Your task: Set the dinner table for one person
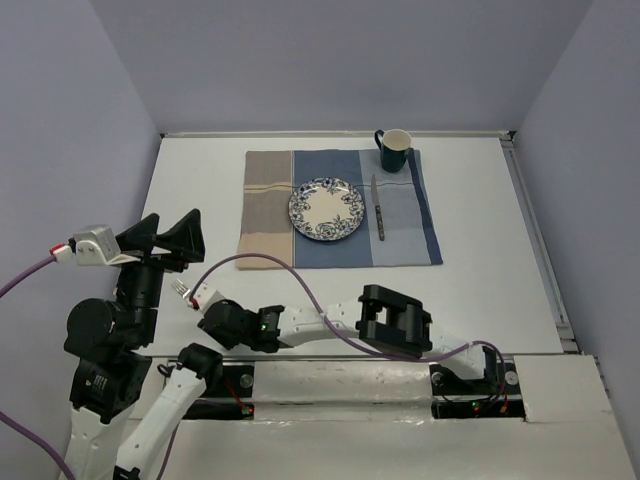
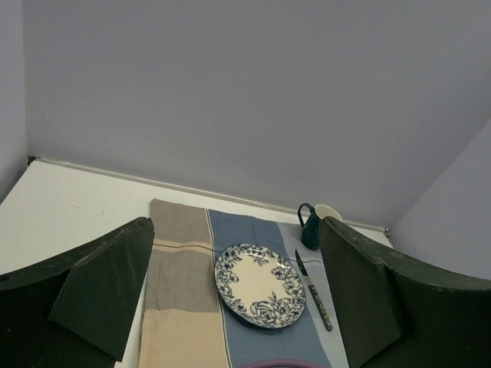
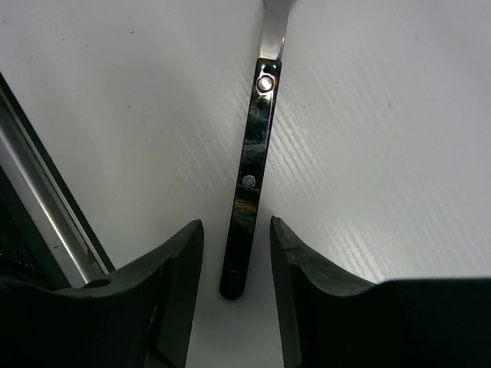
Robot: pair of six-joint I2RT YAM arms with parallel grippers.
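Dark-handled metal fork (image 3: pixel 249 176) is straddled by released right gripper (image 3: pixel 235 228); left gripper (image 2: pixel 238 222) is released; dark green ceramic mug (image 1: pixel 393 150) contents cannot be told.

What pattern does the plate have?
Blue flowers around the rim, with a plain white centre. The plate shows best in the left wrist view.

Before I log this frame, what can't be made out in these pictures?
Utensil head: right wrist view, cut off by the top edge.
Same utensil, top view: too small, partly under the right claw.
Placemat near end: left wrist view, cut off by the bottom edge.
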